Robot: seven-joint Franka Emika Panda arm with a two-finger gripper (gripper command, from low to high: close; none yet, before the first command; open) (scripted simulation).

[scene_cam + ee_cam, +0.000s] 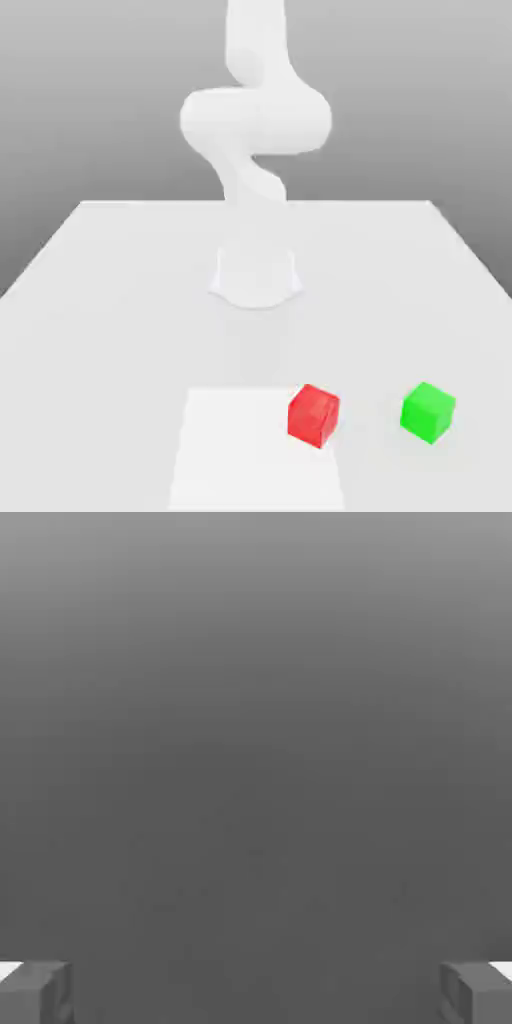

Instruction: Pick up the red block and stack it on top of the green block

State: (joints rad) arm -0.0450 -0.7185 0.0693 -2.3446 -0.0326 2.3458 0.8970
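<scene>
The gripper (pixel 256 997) stood wide apart with nothing between its fingertips (pixel 40 992), as the hand view showed. In the exterior view, the red block (pixel 314 415) sat on the table (pixel 100 300), near the green block (pixel 428 411) at the exterior view's right, not touching it.

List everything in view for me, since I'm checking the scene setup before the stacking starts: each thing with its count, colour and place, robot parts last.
red block: one, bright red, on the table toward the front, overlapping the right edge of the pale square patch as the exterior view shows it.
green block: one, bright green, on the table to the exterior view's right of the red block, apart from it.
table: one, white, spanning the scene.
square patch: one, lighter white, at the table's front.
arm: one, white, rising from a round base behind the blocks.
fingers: two, grey, wide apart with nothing between them.
</scene>
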